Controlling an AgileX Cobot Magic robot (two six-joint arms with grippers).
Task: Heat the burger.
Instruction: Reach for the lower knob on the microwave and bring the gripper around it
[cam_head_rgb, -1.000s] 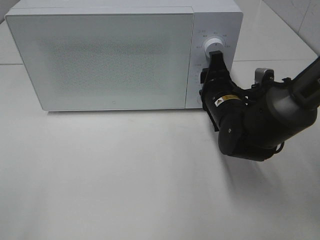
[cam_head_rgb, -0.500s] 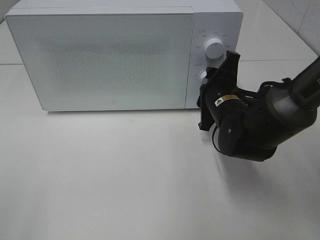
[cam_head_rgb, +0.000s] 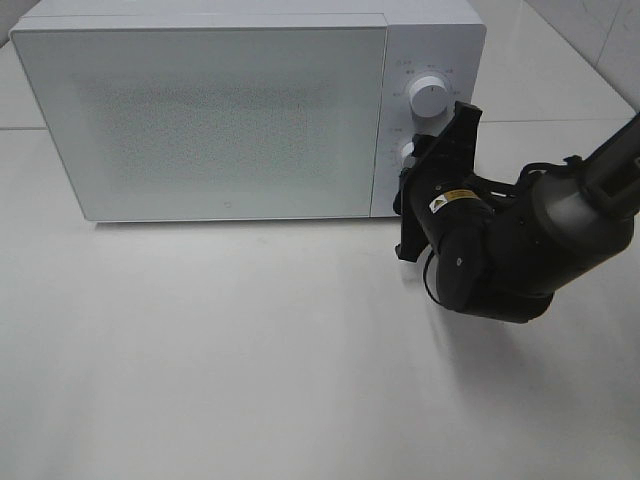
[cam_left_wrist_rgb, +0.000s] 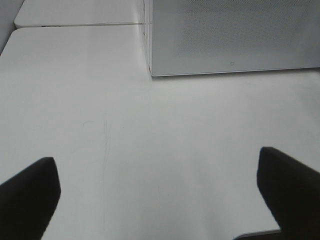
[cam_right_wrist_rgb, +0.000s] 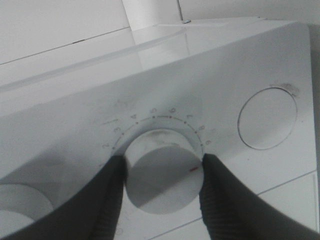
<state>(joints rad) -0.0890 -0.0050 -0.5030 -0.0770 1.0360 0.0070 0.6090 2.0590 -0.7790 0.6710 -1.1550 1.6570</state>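
The burger is hidden; no frame shows it. The white microwave (cam_head_rgb: 230, 115) stands at the back of the table with its door shut. My right gripper (cam_head_rgb: 413, 155) reaches to the control panel, and its fingers (cam_right_wrist_rgb: 107, 200) clamp both sides of the lower dial (cam_right_wrist_rgb: 162, 177), which has a red mark and numbers around it. The upper dial (cam_head_rgb: 428, 97) is free. My left gripper (cam_left_wrist_rgb: 157, 200) is open and empty, low over the bare table in front of the microwave's left corner (cam_left_wrist_rgb: 150, 70).
A round button (cam_right_wrist_rgb: 267, 119) sits on the panel beside the gripped dial. The white table (cam_head_rgb: 250, 350) stretches in front of the microwave. The right arm's bulky black body (cam_head_rgb: 500, 250) hangs over the table's right side.
A second ago my right gripper already stood at the lower dial. It has stayed at the lower dial and turned its wrist; over the last half second it has hardly moved.
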